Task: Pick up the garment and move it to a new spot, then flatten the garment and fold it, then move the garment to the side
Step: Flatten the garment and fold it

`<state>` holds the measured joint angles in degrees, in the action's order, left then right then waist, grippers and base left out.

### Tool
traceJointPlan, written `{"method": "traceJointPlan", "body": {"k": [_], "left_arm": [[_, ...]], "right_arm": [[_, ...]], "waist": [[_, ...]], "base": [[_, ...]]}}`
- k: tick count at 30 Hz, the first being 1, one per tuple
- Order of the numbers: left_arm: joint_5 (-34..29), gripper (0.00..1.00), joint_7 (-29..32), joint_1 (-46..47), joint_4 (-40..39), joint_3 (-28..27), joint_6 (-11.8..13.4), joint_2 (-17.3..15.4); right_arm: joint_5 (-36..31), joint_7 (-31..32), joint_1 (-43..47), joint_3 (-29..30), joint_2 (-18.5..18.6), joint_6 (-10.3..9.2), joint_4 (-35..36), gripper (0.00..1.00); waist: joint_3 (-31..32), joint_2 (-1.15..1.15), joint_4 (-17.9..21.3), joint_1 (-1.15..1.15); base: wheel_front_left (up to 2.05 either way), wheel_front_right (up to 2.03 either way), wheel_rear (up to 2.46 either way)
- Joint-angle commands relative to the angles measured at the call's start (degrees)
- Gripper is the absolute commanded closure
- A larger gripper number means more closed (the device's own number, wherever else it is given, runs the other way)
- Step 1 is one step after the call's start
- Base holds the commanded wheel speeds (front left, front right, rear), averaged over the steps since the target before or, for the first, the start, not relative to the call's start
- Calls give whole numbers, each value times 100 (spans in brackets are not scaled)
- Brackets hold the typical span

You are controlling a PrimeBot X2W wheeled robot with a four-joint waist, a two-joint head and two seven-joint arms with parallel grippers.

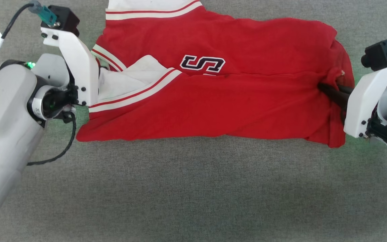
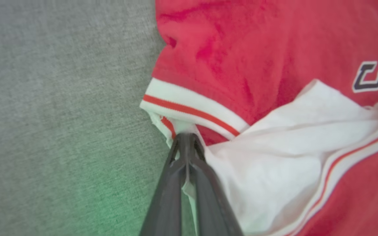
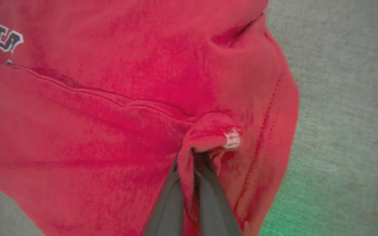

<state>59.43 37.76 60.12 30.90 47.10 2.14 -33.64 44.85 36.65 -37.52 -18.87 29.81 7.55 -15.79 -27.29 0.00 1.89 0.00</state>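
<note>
Left jaws are clamped tight on the striped trim by the sleeve seam, with white cloth caught between them. Right jaws are closed too, biting a small bunch of red cloth beside a tiny white tag. Between them the shirt lies stretched from 9 to 3 o'clock on the grey surface. Its near half is folded up over the chest, the fold edge running just under the navy letter.

Trouble spots, by the look of it: the white sleeve sits rumpled at 9 o'clock and may get pressed in crooked. That right-hand pinch is thin, and if cloth clings on release, the fold could be dragged open.
</note>
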Motion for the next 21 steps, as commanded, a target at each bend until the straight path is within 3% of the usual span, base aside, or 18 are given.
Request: {"method": "traceJointPlan", "body": {"k": [1,2,11,21], "left_arm": [[-54,47,-19,1,108,37,3,16],[-44,0,-79,34,156,-10,5,25],[-102,0,-170,-5,-393,-179,318,-371],[198,0,303,-982,-2401,-243,1266,-1192]], "right_arm": [[14,-28,-14,-58,-11,-12,-116,35],[26,-65,-28,-84,22,-12,-136,0],[-46,-943,193,327,207,-8,215,0],[-802,-2275,980,1534,-204,-7,1010,0]], "waist": [[2,0,2,0],[9,0,1,0],[170,0,-38,0],[319,0,21,0]], "base": [[0,0,0],[0,0,0],[0,0,0],[0,0,0]]}}
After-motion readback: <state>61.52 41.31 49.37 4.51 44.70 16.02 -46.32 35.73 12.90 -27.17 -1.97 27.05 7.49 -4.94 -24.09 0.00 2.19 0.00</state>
